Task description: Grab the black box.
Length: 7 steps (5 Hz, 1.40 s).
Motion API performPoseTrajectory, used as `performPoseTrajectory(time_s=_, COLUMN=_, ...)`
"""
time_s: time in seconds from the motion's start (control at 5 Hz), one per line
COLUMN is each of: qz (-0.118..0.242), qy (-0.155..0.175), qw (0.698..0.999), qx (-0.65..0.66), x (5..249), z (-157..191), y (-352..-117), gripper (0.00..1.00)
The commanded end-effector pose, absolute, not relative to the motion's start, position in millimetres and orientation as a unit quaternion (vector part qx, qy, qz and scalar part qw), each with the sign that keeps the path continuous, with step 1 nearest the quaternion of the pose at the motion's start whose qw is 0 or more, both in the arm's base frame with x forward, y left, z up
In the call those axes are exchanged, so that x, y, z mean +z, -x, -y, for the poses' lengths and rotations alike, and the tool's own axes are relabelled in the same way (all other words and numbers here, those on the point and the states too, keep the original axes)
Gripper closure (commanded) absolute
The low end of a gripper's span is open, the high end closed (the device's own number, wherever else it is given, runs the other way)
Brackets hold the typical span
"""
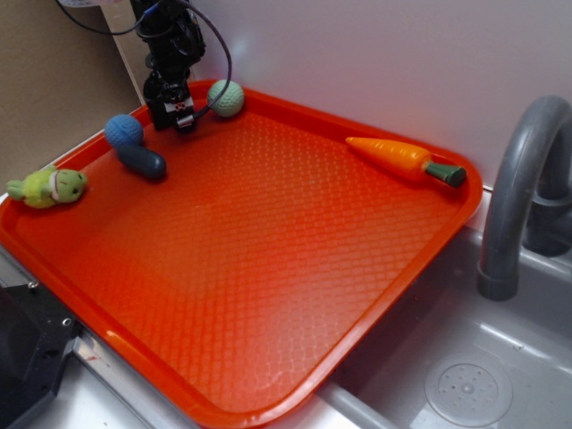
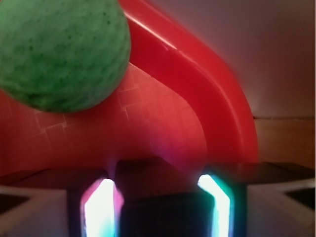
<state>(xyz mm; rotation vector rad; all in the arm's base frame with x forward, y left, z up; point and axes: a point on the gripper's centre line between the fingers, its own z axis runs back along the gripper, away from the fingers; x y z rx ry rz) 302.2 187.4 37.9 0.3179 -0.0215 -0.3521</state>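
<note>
Black box (image 2: pixel 163 197) is clamped between the gripper (image 2: pixel 160 210) fingers, yet the green knitted ball (image 2: pixel 59 52) just ahead could be nudged when lifted.

Toy kitchen setup, grey plastic sink (image 1: pixel 465 389) w/ faucet (image 1: pixel 518 192), orange tray (image 1: pixel 268 268), toy carrot (image 1: pixel 402 159)

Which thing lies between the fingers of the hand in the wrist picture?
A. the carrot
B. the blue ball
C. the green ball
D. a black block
D: in the wrist view the black box sits between the two glowing fingers of the hand, while the green ball lies apart, farther off on the tray.
</note>
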Motion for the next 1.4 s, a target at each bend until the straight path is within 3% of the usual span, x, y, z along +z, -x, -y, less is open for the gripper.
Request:
performPoseTrajectory(time_s=0.0, qz=0.043, qy=-0.149, qw=0.976, qx=-0.15, x=66, z=-195, y=-295, gripper=1.0)
performPoseTrajectory(time_s=0.2, qz=0.067, qy=-0.103, qw=0.984, qx=-0.128, x=102, z=-180, y=-281, gripper=1.0)
performPoseTrajectory(time_s=0.4, qz=0.12, qy=-0.05, qw=0.99, qx=-0.055, x=150, z=-136, y=-255, gripper=1.0)
performPoseTrajectory(time_s=0.6, qz=0.101, qy=-0.021, qw=0.993, qx=0.048, x=204, z=-88, y=-257, gripper=1.0)
performPoseTrajectory(time_s=0.8, qz=0.072, qy=0.041, qw=0.995, qx=0.053, x=259, z=-48, y=-247, gripper=1.0)
performPoseTrajectory(time_s=1.0, qz=0.082, qy=0.014, qw=0.996, qx=0.042, x=283, z=0, y=-244, gripper=1.0)
performPoseTrajectory(time_s=1.2, qz=0.091, qy=0.0, qw=0.995, qx=0.036, x=271, z=6, y=-240, gripper=1.0)
